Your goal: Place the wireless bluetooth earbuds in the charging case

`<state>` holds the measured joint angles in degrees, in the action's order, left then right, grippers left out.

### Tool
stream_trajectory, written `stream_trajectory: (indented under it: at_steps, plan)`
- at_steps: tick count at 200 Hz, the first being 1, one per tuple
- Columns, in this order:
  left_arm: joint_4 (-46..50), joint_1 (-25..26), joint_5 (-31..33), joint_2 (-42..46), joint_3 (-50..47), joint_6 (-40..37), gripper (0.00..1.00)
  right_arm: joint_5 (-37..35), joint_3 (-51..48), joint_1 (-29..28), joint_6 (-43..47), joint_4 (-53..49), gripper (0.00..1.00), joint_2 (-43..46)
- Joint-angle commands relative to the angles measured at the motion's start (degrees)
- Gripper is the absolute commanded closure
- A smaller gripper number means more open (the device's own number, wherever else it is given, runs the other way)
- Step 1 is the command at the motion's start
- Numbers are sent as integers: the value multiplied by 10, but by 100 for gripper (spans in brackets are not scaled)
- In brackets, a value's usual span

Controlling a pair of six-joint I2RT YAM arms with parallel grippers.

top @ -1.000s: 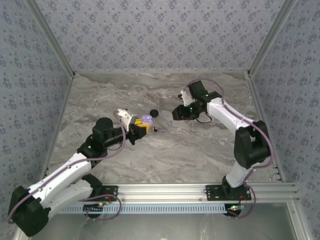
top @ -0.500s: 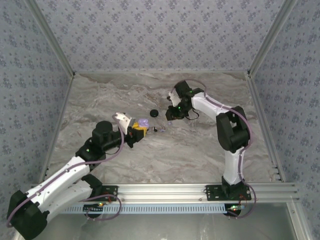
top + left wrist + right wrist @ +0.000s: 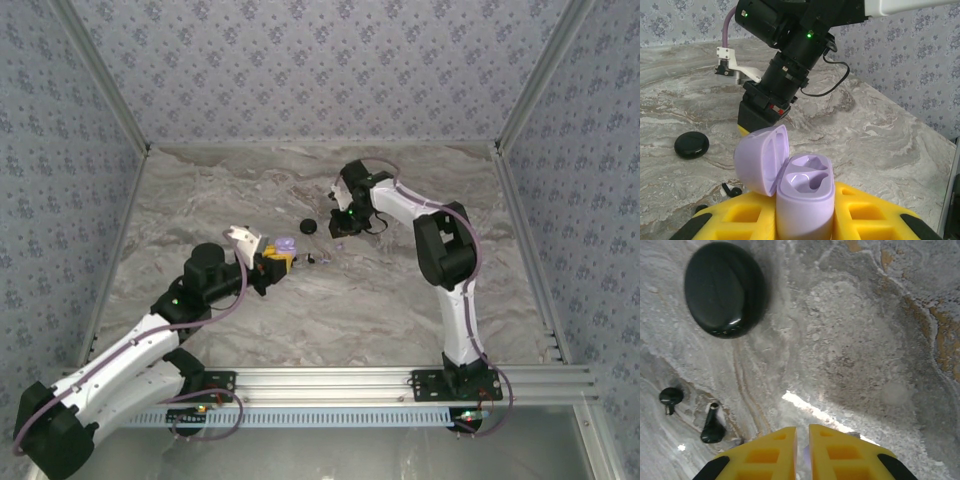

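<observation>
**Left end effector.** I read the left end effector as clamped on the lilac charging case. The yellow fingers press the lower body of the case from both sides. The case sits upright in the grip with its hinged lid swung open and leaning to the left in the left wrist view. Two moulded wells in the case body are exposed. In the top view this end effector holds the case left of centre above the bench.

**Right end effector.** The right end effector points down at the bench. Its yellow fingers are drawn almost together, leaving only a thin slit. A faint lilac trace shows low in that slit. I cannot tell whether anything is gripped there. In the top view this end effector sits just right of the black round puck.

**Objects on the bench.**
- The black round puck lies flat and apart from both end effectors.
- The two black earbuds lie side by side on the marble surface, free of any grip.
- In the top view the earbuds rest between the two end effectors, just right of the lilac charging case and on the near side of the puck.
</observation>
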<state>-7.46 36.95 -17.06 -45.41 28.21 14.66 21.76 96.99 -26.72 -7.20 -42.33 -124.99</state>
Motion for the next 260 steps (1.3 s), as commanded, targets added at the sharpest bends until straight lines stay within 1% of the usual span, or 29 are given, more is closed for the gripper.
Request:
stream_trajectory:
  at_steps: [1, 61, 104, 164, 199, 230, 260]
  plan:
    - [-8, -2, 7, 9, 0, 5, 75, -15, 25, 4, 14, -40, 85, -21]
    - [-11, -1, 7, 9, -2, 8, 75, -30, 23, 14, 25, -67, 85, -29]
    - [-14, -2, 7, 8, -4, 10, 75, -44, 3, 13, 30, -82, 85, -14]
    - [-19, -2, 6, 4, -4, 11, 75, -39, -26, 5, 34, -84, 84, 8]
    - [-18, -2, 5, 4, -3, 10, 75, -70, -25, 3, 26, -86, 83, 25]
    - [-18, -1, 6, 3, -2, 8, 75, -83, -19, -1, 25, -85, 78, 50]
    - [-21, -2, 5, 1, -1, 8, 75, -77, -10, -9, 37, -81, 66, 55]
